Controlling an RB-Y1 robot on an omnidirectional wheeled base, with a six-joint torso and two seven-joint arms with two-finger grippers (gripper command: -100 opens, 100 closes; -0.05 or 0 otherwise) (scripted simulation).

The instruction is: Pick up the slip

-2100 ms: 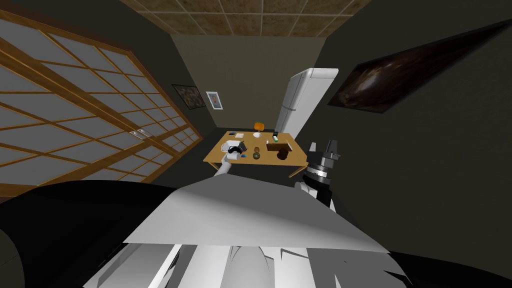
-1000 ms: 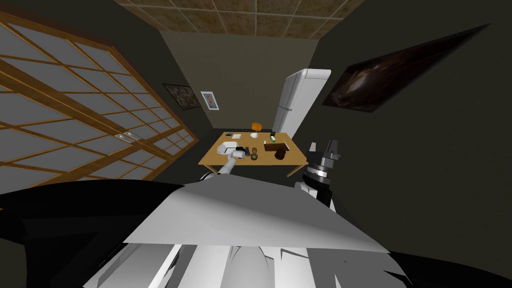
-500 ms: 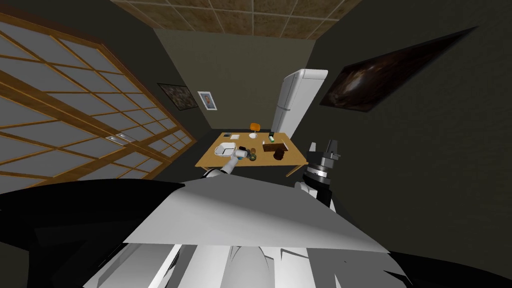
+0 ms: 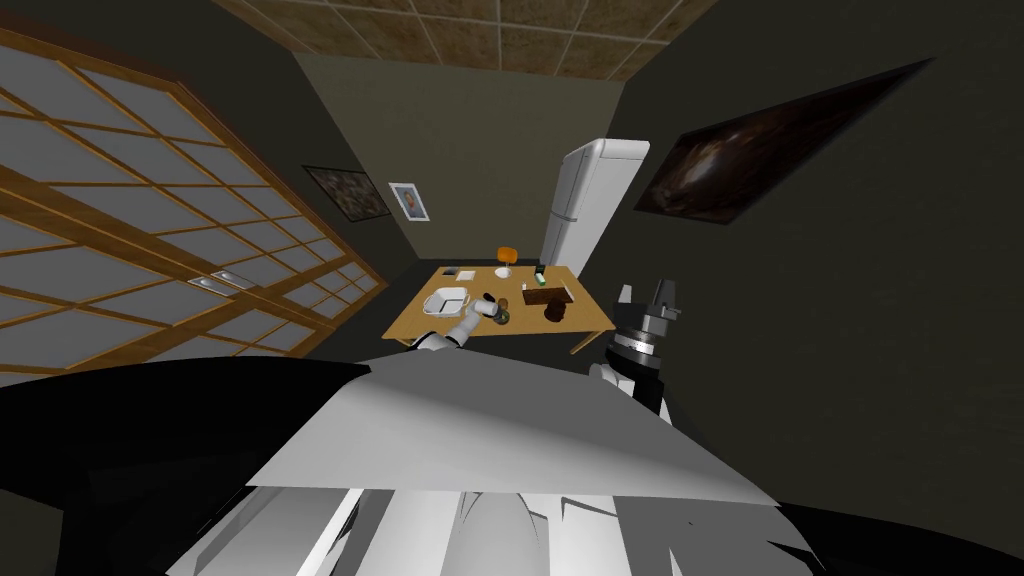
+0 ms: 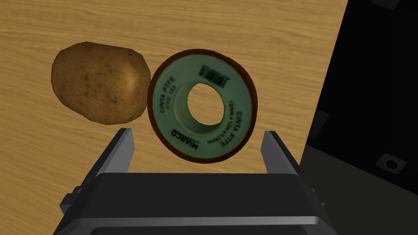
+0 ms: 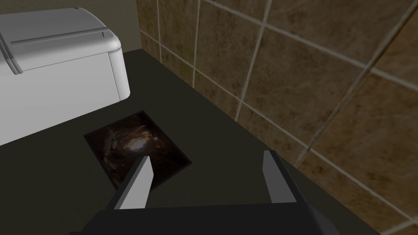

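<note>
The slip (image 4: 466, 274) reads as a small pale sheet lying flat near the far edge of the surface (image 4: 592, 318), toward its far left corner. A small dark flat thing (image 4: 449, 270) lies just beside it on the corner side. A white tray (image 4: 447, 299) sits nearer the robot along the left edge.

The left gripper (image 4: 490, 304) hovers right by the slip, over the near middle of the surface. Its fingers (image 5: 122, 147) are spread and hold nothing. Just ahead of them a green tape roll (image 5: 203, 105) lies touching a potato (image 5: 100, 81), close to an edge of the surface.

The right gripper (image 6: 208, 156) is raised beside the chest, off the surface, fingers apart and empty.

I judge this as the reach stage, with nothing grasped yet. The next move calls for bringing the left hand down around the tape roll.
</note>
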